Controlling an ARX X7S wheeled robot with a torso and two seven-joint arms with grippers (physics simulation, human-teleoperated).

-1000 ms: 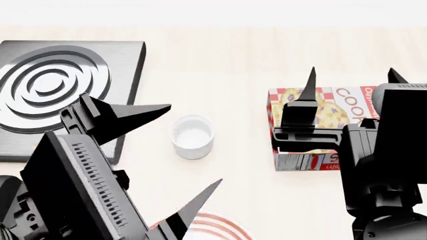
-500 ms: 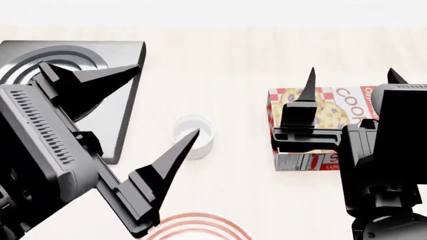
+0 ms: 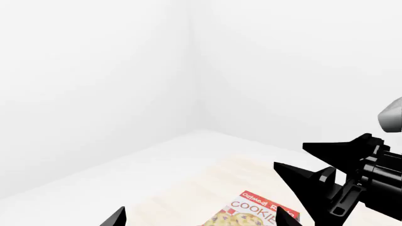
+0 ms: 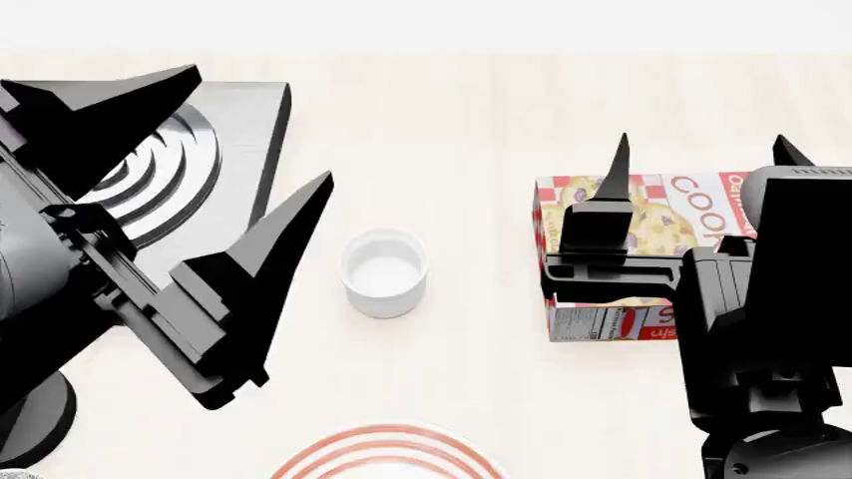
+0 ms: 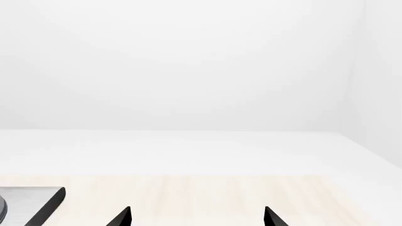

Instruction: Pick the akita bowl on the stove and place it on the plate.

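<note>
The akita bowl is out of view. The stove (image 4: pixel 246 140), a dark grey slab with raised rings, lies at the far left and nothing shows on its visible part. My left gripper (image 4: pixel 262 122) hangs open over the stove's right edge, large in the head view, with nothing between its fingers (image 3: pixel 202 221). Only the top of the plate (image 4: pixel 386 449) with its red rings shows at the near edge. My right gripper (image 4: pixel 703 145) stands open above the cookie box, empty too (image 5: pixel 197 217). A corner of the stove (image 5: pixel 31 202) shows in the right wrist view.
A small plain white cup (image 4: pixel 383 271) stands in the middle between stove and box. A red cookie box (image 4: pixel 639 249) lies at the right, partly under my right arm, and also shows as the cookie box (image 3: pixel 257 212). White walls rise behind the table.
My left gripper has swung up and toward the far left over the stove, uncovering the cup and more of the plate. It stays open. The right arm has not moved.
</note>
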